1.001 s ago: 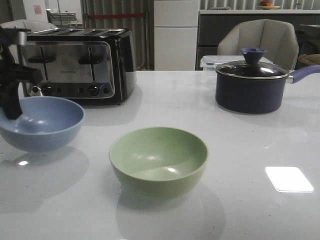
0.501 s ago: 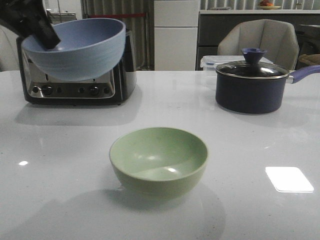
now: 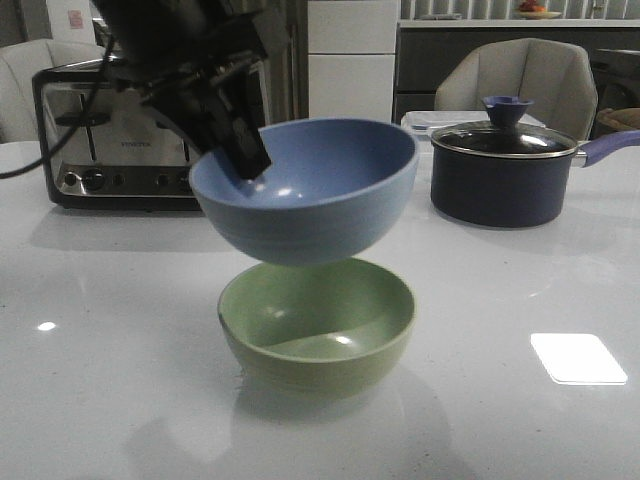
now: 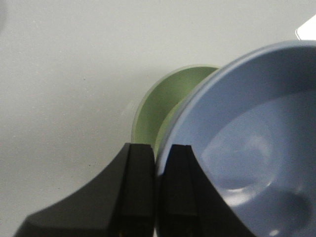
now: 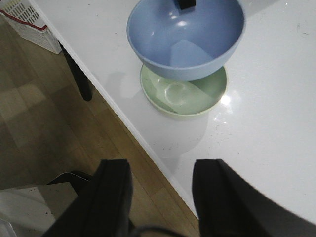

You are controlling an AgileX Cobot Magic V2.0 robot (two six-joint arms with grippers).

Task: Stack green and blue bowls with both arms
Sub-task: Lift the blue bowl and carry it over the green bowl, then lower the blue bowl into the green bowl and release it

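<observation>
The blue bowl (image 3: 305,190) hangs in the air above the green bowl (image 3: 316,323), tilted a little, its underside just over the green rim at the back. The green bowl sits upright on the white bench (image 3: 500,420), near the front edge.

The left gripper (image 3: 243,150) comes down from the upper left in the front view and holds the blue bowl by its rim. In the left wrist view its jaws are pressed onto the wall of the blue bowl (image 4: 247,148) — one finger outside, one inside — with the rim running up between them, and part of the green bowl (image 4: 163,106) shows past the blue rim.

The right gripper (image 5: 160,197) is well apart from both bowls. In its own view its jaws are spread wide with nothing between them, and they hang over the bench edge and the wooden floor (image 5: 29,113) below it. From there the blue bowl (image 5: 185,37) covers most of the green bowl (image 5: 185,96) — only the near part of the green one shows.

Behind the bowls on the bench stand a toaster (image 3: 110,140) to the left and a dark lidded saucepan (image 3: 505,165) to the right.
</observation>
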